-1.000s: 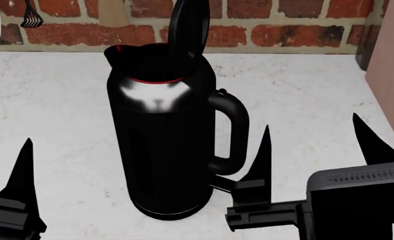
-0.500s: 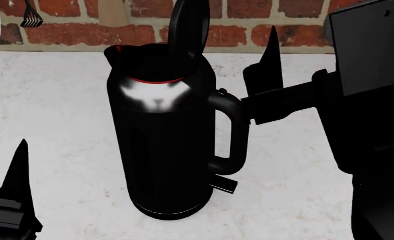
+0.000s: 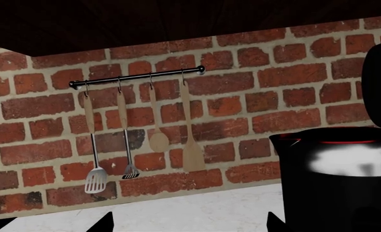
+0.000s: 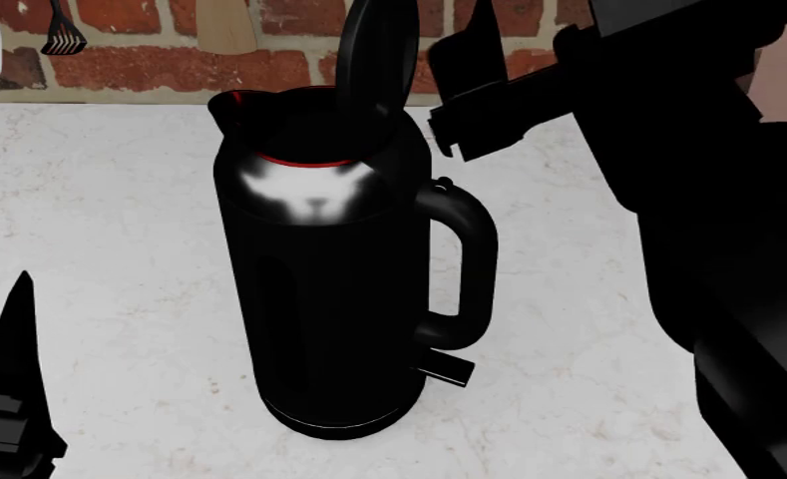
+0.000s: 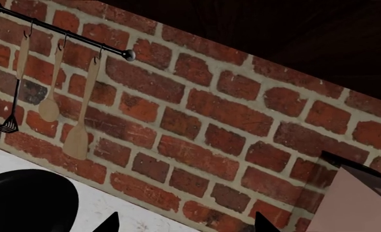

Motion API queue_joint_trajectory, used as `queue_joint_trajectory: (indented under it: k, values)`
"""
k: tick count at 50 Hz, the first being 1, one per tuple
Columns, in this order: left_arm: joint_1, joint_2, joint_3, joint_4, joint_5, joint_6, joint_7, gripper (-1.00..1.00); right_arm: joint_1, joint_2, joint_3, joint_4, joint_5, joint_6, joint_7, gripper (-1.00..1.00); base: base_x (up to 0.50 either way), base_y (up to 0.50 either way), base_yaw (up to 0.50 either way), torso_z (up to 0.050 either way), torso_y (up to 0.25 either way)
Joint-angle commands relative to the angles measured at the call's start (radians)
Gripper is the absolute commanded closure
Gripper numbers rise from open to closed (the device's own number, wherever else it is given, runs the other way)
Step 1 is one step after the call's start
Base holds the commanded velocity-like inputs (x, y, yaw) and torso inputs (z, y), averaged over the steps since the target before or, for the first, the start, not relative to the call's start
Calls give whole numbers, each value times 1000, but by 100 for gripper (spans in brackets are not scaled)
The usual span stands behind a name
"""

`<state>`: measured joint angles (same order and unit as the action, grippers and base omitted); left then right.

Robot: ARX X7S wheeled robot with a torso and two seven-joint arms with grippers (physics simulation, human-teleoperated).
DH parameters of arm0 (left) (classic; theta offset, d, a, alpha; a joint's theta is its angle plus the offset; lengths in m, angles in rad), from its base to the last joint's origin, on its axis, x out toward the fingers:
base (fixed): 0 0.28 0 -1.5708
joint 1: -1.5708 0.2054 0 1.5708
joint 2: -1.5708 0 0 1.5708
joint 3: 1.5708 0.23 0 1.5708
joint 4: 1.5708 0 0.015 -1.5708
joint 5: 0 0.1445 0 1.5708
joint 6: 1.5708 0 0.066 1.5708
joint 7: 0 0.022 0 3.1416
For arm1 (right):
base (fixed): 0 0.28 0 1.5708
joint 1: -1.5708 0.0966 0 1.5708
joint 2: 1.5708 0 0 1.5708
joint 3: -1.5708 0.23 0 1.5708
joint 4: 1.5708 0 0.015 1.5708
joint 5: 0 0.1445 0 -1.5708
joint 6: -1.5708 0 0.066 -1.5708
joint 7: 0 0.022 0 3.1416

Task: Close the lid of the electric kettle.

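So far nothing of the closing is done: the lid point(image 4: 377, 55) stands nearly upright on its hinge above the electric kettle point(image 4: 333, 269), whose red rim ring point(image 4: 310, 160) shows bare around the open mouth. The kettle sits on the white countertop point(image 4: 114, 230) in front of the brick wall point(image 3: 242, 96), handle toward our right. We judge the whole swing of the lid down onto the rim is left to do. Our right gripper point(image 4: 480, 75) is up beside the lid, on its handle side, near it but apart as far as we can see; only one of its fingers shows in the head view, while the right wrist view shows two tips set well apart with nothing between them, so we take it as wide. Our left gripper point(image 3: 190, 223) hangs low, away from the kettle, its two tips wide apart and empty. We count one kettle, one lid, and one rail point(image 3: 135, 77) with four hanging utensils.
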<state>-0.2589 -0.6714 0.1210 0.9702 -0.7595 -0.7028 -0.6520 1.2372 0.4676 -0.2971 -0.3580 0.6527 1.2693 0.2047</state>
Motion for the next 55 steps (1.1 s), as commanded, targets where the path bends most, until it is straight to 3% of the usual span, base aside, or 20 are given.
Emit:
queue_joint_trajectory:
  k: [1, 46, 55]
  values:
    - [12, -9, -4, 4, -1, 10, -9, -100, 26, -18, -60, 84, -27, -54, -27, -100, 0, 0, 0, 0, 0]
    - [109, -42, -42, -28, 44, 112, 1, -100, 96, -173, -253, 319, -92, -180, -96, -100, 0, 0, 0, 0, 0]
    - [119, -41, -40, -35, 48, 124, 2, -100, 77, -132, -178, 193, -46, -114, -44, -100, 0, 0, 0, 0, 0]
